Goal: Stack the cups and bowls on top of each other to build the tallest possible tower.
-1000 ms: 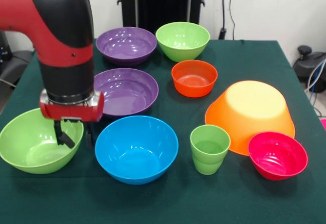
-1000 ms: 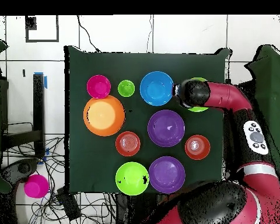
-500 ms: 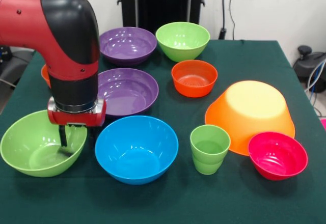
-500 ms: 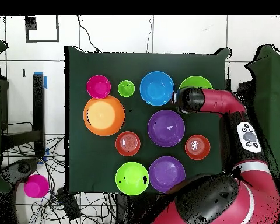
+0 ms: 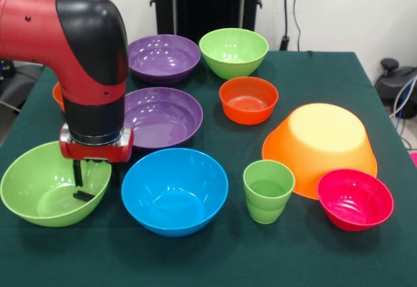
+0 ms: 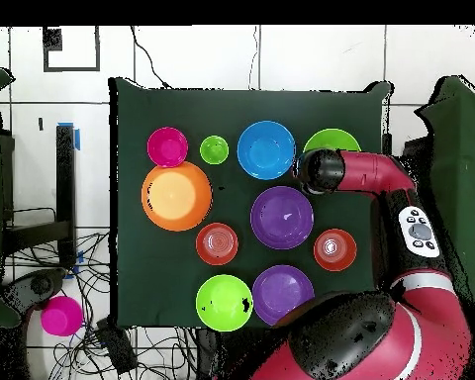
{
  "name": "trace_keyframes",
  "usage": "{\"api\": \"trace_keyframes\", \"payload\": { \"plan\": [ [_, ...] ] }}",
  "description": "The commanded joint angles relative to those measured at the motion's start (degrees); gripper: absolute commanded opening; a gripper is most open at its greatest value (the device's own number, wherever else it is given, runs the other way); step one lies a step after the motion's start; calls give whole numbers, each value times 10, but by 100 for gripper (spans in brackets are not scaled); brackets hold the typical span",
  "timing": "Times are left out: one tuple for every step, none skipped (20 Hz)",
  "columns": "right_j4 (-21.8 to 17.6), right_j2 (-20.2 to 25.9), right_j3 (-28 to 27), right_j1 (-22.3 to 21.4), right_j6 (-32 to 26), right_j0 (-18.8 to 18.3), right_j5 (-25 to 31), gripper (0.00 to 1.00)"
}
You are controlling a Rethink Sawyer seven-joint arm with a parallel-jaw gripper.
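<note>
The pincer (image 5: 94, 177) has barely shifted since half a second ago. A second ago it hung a little nearer the camera, at the rim of the green bowl (image 5: 45, 186). Now one dark finger (image 5: 79, 179) dips inside that bowl near its rim while the other is hidden behind the rim, so I cannot tell whether the pincer is released or clenched.

From above, the arm's wrist covers the pincer entirely, leaving only part of the green bowl (image 6: 332, 142) showing. That view shows a small orange-red bowl (image 6: 334, 249) in full, which from the front peeks out as a sliver behind the arm.

Just beside the pincer sits the blue bowl (image 5: 174, 190), glossy and deep. Behind it is a shallow purple bowl (image 5: 163, 117), and further back a second purple bowl (image 5: 163, 57) and another green bowl (image 5: 234, 52). An orange-red bowl (image 5: 248, 100) stands well apart. Beyond the blue bowl is the light-green cup (image 5: 268, 190), upright, tapered with a stepped lower half. Farthest off, the big orange bowl (image 5: 322, 145) lies tipped upside down, touching the pink-red bowl (image 5: 355, 199). All rest on the dark green table (image 5: 215, 261).
</note>
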Motion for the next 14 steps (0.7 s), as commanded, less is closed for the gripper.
{"api": "trace_keyframes", "payload": {
  "plan": [
    [-29, -3, -23, 0, -58, 15, 29, 100],
    [-29, -3, -22, -2, -57, 15, 26, 100],
    [-28, -3, -26, -1, -57, 16, 28, 100],
    [-26, -3, -28, 1, -56, 17, 28, 100],
    [-26, 0, -26, 7, -56, 15, 23, 100],
    [-24, 12, -38, 29, -68, 11, 18, 100],
    [-19, 38, -57, 72, -95, -3, 8, 100],
    [-14, 58, -92, 123, -117, -14, 7, 100],
    [-4, 73, -131, 170, -137, -20, 26, 100],
    [3, 87, -165, 204, -161, -23, 48, 100],
    [3, 92, -192, 224, -178, -22, 64, 100],
    [-5, 91, -200, 227, -177, -19, 54, 100],
    [-13, 91, -208, 230, -176, -17, 44, 100],
    [-19, 87, -204, 225, -168, -16, 27, 100]
  ]
}}
